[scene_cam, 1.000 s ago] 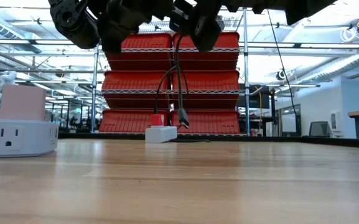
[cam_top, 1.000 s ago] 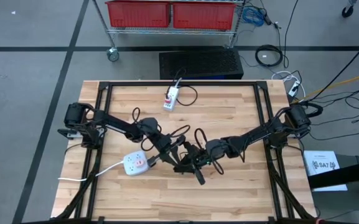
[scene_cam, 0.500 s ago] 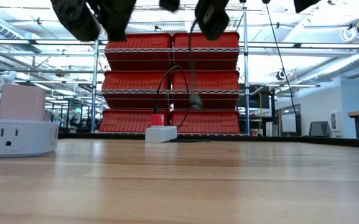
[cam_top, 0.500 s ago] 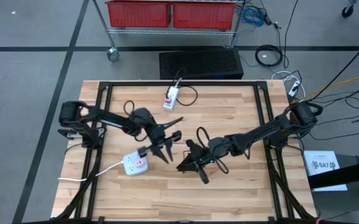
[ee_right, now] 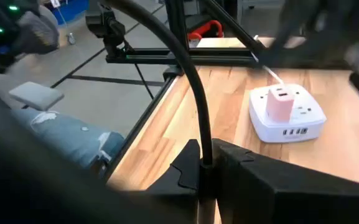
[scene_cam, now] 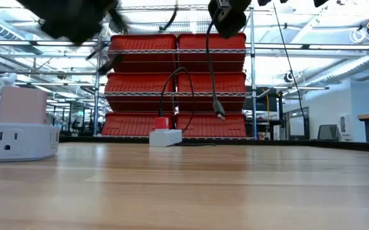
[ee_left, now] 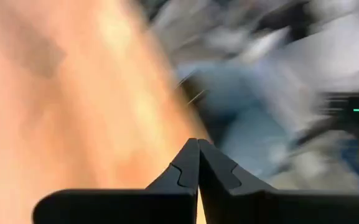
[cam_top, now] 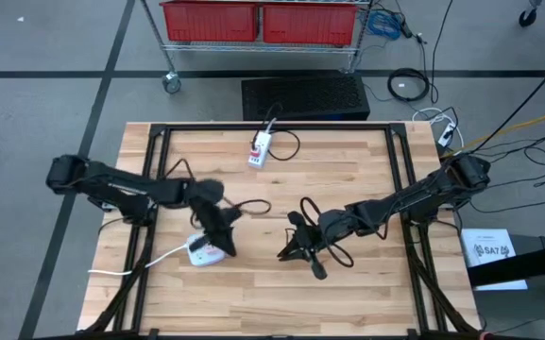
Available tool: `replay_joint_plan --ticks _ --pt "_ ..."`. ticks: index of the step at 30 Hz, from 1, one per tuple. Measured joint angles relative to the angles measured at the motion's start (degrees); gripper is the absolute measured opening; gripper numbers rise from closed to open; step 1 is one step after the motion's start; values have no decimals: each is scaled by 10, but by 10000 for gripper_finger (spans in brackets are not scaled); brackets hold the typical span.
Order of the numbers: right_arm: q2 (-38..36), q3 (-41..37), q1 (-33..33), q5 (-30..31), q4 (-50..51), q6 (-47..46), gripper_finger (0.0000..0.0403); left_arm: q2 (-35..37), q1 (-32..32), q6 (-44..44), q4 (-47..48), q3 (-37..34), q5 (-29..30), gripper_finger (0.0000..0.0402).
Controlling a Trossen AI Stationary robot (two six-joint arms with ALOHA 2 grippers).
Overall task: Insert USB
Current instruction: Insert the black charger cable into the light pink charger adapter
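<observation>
The thin black USB cable (ee_right: 195, 93) is pinched in the right gripper (ee_right: 205, 163), jaws pressed together on it above mid-table; its plug end (scene_cam: 220, 112) dangles below, long axis near vertical. The square white power hub with a pink block on top (ee_right: 286, 112) lies ahead toward the left arm. The left gripper (ee_left: 198, 163), pressed together and empty, hangs beside the hub and nearer it. Which ports face the plug is unclear.

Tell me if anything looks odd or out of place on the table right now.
Nothing looks damaged. The black cable is pinched in the right gripper with its plug dangling in the air, away from the white power hub. The left gripper is shut and empty.
</observation>
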State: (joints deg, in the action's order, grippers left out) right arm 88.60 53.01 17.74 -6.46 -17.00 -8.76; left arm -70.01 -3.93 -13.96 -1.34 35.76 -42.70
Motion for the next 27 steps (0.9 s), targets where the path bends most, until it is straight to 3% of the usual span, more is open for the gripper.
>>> replay_joint_plan --ticks 2,9,15,20,27 --pt "0 0 0 -11 1 5 2 17 -28 -18 29 -21 88 4" --pt "0 0 -10 -13 49 13 2 75 -122 -130 22 -82 268 3" --pt "0 0 -13 -9 89 12 2 144 -196 -216 126 -86 487 3" --pt "0 0 -13 -8 99 0 2 171 -250 -313 250 -50 530 2" --pt "0 0 -14 7 118 -1 2 153 -332 -437 496 42 550 2"
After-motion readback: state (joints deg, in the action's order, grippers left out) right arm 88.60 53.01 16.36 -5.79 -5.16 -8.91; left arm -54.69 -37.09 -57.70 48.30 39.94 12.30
